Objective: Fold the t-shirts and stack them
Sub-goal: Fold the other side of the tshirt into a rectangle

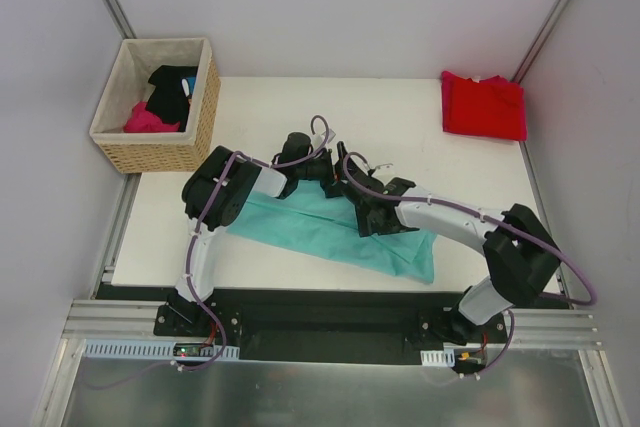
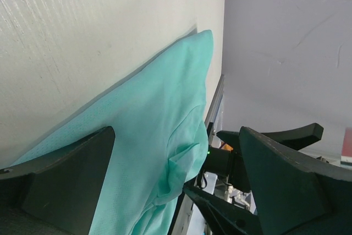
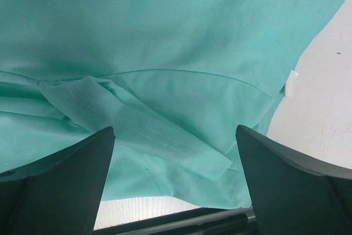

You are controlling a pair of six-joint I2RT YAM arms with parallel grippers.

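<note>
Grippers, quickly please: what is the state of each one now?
Left gripper: open, gripping nothing.
Right gripper: open, over the teal shirt.

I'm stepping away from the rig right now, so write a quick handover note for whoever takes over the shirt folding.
Left gripper: open, at the teal shirt, holding nothing.
Right gripper: open, close over the same shirt, holding nothing.
Teal shirt: lying partly folded at the near middle of the table, under both arms.
Red shirt: folded at the far right corner.
Done: red shirt folded.
Left: finish folding the teal shirt, fold the clothes still in the basket and stack them all.
</note>
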